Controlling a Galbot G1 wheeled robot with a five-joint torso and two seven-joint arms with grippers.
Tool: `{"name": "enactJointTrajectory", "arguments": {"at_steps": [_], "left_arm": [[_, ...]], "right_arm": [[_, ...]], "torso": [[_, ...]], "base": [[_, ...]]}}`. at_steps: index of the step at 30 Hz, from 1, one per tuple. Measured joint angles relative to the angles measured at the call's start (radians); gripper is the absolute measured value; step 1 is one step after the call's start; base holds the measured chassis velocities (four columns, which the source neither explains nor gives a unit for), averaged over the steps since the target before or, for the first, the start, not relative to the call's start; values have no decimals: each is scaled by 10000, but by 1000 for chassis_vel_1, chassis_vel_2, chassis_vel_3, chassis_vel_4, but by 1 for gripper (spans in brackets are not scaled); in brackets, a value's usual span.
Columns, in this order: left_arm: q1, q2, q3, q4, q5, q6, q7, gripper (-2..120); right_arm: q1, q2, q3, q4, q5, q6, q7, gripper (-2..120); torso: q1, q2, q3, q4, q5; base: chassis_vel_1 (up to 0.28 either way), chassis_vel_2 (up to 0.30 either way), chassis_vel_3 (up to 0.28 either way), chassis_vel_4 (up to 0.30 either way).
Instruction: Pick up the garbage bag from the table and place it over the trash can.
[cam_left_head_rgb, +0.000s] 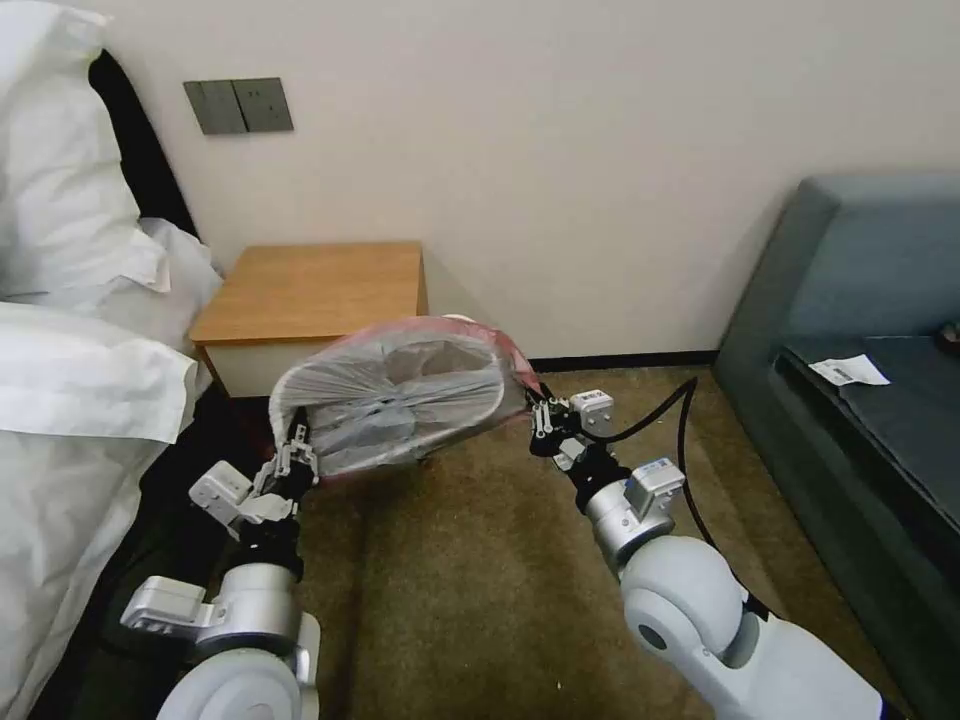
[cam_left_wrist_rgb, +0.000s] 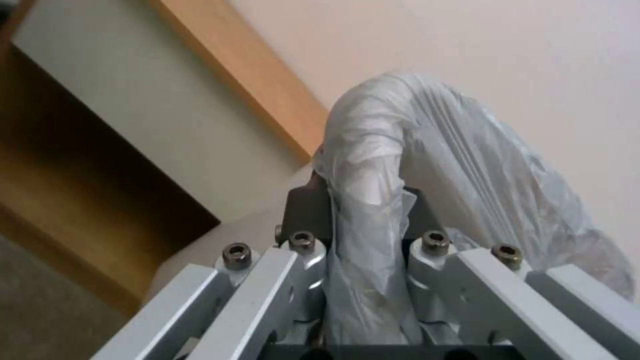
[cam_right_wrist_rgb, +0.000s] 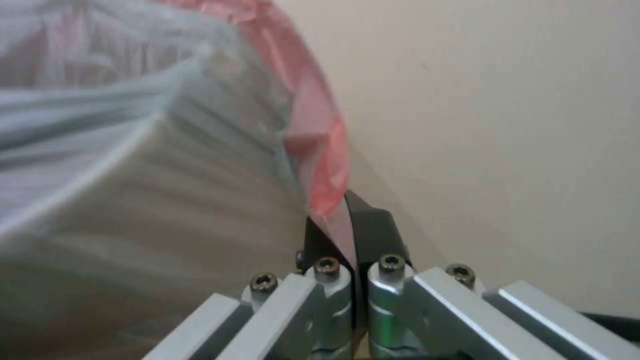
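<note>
The garbage bag (cam_left_head_rgb: 400, 395), silvery-grey film with a pink rim, is stretched over the mouth of the trash can between my two grippers, just in front of the table (cam_left_head_rgb: 310, 285). My left gripper (cam_left_head_rgb: 296, 445) is shut on the bag's left edge; in the left wrist view the trash can's thick rim, covered by the film (cam_left_wrist_rgb: 427, 150), is between the fingers of that gripper (cam_left_wrist_rgb: 363, 200). My right gripper (cam_left_head_rgb: 541, 412) is shut on the pink rim at the bag's right end. The right wrist view shows the rim (cam_right_wrist_rgb: 320, 150) pinched in this gripper (cam_right_wrist_rgb: 350, 225). The trash can is partly hidden by the bag.
A bed with white linen (cam_left_head_rgb: 70, 400) stands close on the left. A grey-blue sofa (cam_left_head_rgb: 860, 330) with a paper slip (cam_left_head_rgb: 848, 370) fills the right side. Brown carpet (cam_left_head_rgb: 470, 560) lies open between them. The wall is right behind the table.
</note>
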Motion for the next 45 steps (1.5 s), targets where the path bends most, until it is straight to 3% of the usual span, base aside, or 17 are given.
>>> {"name": "enactJointTrajectory", "arguments": {"at_steps": [21, 32, 44, 45], "left_arm": [[557, -1, 1262, -15, 672, 52, 479, 11], [301, 0, 685, -312, -7, -16, 554, 15], [302, 0, 723, -375, -82, -13, 517, 15], [272, 0, 721, -343, -99, -25, 498, 15]], "right_arm": [[287, 293, 69, -1290, -2524, 638, -281, 0], [202, 272, 89, -1857, -3589, 444, -59, 0], [238, 321, 159, -2202, -4206, 581, 39, 0], [230, 298, 175, -2278, -4419, 927, 41, 0]], "torso": [[0, 0, -1, 1, -1], [0, 0, 0, 1, 1], [0, 0, -1, 0, 0], [0, 0, -1, 1, 0]], "base": [[0, 0, 0, 0], [0, 0, 0, 0], [0, 0, 0, 0], [0, 0, 0, 0]]}}
